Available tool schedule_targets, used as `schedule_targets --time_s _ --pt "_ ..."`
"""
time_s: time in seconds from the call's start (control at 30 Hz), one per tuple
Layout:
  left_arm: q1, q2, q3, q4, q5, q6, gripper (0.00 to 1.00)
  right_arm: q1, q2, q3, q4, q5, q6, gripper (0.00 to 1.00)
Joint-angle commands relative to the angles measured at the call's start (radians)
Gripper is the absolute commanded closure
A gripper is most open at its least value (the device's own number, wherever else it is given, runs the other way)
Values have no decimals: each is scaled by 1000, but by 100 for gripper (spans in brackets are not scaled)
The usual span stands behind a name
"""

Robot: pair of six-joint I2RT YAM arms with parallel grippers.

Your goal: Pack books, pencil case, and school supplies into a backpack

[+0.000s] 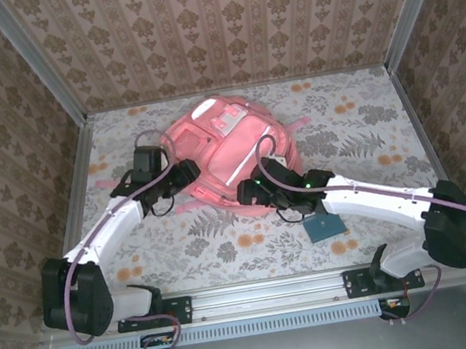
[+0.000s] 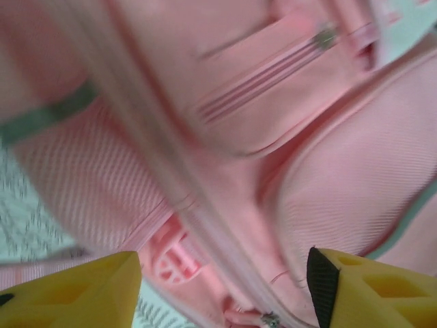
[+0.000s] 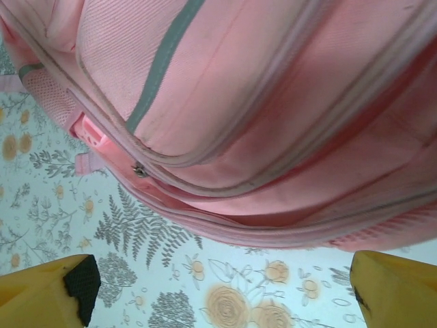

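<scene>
Nearest, on the right side of the flowered table (image 1: pixel 365 119), the small teal book (image 1: pixel 324 227) lies flat just beside the right forearm, not yet packed. A little farther, the right gripper (image 1: pixel 250 191) sits at the near edge of the backpack (image 1: pixel 224 145), its yellow fingers (image 3: pixel 48 290) spread wide with only tabletop between them. In the right wrist view the bag's near seam lies just beyond the tips, and a small zip pull (image 3: pixel 140 169) shows on it toward the left; the zips there look closed, though I cannot tell for the whole bag.

To the left and slightly farther, the left gripper (image 1: pixel 185 175) is against the bag's left side, jaws parted and gripping nothing; pink fabric and a zipper line run across just past them, and that wrist view is blurred. The backpack itself lies flat mid-table, toward the far side, front pockets up.

The step in hand seems to be getting the bag opened or steadied before the book goes in. To do it well, one gripper should pinch a fold of fabric by the seam to anchor the bag; the other should close squarely on the zip pull and draw along the seam, not upward, or the soft bag may slide or bunch.
</scene>
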Motion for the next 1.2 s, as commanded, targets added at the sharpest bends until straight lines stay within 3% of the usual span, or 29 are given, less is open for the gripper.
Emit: schedule_targets --time_s 0.0,0.23,0.5,0.63,0.9,1.03,1.17 --pt "16 11 -25 58 57 -95 39 15 54 61 30 -10 -13 2" --pt "53 116 -30 178 138 -108 50 27 96 104 30 -21 -20 2" --pt "68 234 -15 270 223 -135 49 27 120 118 32 -40 -15 3" --pt "69 259 -13 314 253 -147 54 31 144 135 18 -48 -19 4" --pt "67 286 -9 339 281 -174 72 54 193 172 -1 -39 -19 7" --pt "67 231 -32 359 278 -189 86 101 224 237 -83 81 -11 12" --pt "66 159 -32 332 268 -169 92 145 269 301 -133 169 12 21"
